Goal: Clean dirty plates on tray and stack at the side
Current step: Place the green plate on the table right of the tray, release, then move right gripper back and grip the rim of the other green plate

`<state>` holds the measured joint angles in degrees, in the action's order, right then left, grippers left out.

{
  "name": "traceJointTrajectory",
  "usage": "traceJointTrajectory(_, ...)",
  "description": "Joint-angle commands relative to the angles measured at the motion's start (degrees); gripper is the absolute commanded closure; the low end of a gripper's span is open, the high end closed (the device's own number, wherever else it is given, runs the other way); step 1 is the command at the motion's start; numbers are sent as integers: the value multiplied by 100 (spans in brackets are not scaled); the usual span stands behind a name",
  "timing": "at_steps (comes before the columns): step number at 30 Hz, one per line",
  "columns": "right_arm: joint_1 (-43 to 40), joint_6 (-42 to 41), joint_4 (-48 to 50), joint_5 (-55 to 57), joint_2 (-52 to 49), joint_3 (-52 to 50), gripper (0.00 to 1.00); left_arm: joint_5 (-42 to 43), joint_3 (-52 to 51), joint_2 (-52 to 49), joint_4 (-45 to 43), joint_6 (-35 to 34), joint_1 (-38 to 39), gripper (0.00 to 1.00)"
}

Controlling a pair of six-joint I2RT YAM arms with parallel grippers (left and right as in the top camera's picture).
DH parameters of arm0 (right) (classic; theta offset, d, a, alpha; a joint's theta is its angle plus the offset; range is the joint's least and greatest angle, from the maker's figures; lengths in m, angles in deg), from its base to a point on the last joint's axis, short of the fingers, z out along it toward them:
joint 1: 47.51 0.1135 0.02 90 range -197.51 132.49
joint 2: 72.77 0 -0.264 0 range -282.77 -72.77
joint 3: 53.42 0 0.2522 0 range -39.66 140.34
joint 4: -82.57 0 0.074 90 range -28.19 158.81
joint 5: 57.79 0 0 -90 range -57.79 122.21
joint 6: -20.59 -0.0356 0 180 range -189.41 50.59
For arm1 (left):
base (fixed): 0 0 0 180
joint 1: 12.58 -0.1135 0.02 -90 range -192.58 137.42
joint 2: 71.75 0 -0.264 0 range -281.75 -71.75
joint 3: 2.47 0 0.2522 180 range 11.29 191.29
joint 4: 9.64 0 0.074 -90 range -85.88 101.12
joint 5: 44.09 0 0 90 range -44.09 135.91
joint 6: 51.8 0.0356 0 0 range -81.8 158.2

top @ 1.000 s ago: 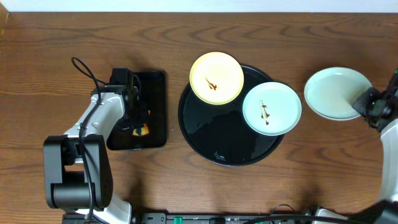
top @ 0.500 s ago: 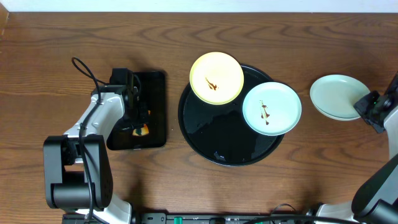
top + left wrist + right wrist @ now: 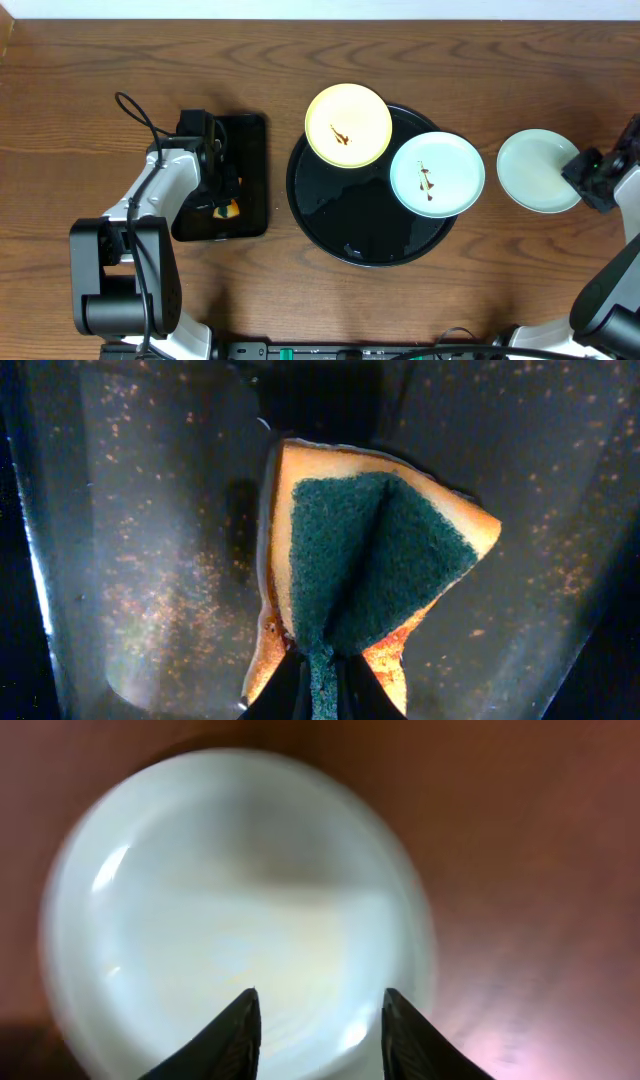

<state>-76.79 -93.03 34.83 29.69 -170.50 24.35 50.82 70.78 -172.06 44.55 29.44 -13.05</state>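
Pinching sponge (image 3: 370, 550) in shut L claw (image 3: 320, 672); R claw (image 3: 318, 1025) part-open over mint plate (image 3: 240, 890), gripping nothing.

Dark brown wood-grain table (image 3: 60, 120) filled the overhead view, 1 pale strip (image 3: 320, 8) ran along its far edge, soft even light.

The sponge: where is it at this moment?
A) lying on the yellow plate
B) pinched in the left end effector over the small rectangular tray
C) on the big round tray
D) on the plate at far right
B: the left end effector is shut on the folded sponge above the rectangular tray.
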Motion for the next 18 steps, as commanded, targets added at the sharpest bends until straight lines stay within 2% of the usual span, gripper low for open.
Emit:
traceJointTrajectory(1, 247, 1045, -17, -1613, 251, 9, 61, -90, -50, -149, 90, -7, -2, 92)
traceJointTrajectory(4, 568, 1759, -251, -2223, 251, 7, 60, -90, -50, -149, 90, -7, -2, 91)
traceJointTrajectory(9, 1255, 2282, -614, -2221, 247, 0, 62, -90, -50, -149, 90, -9, -2, 92)
traceJointTrajectory(18, 2203, 2079, -629, -730, 247, -7, 67, -90, -50, -149, 90, -9, -4, 92)
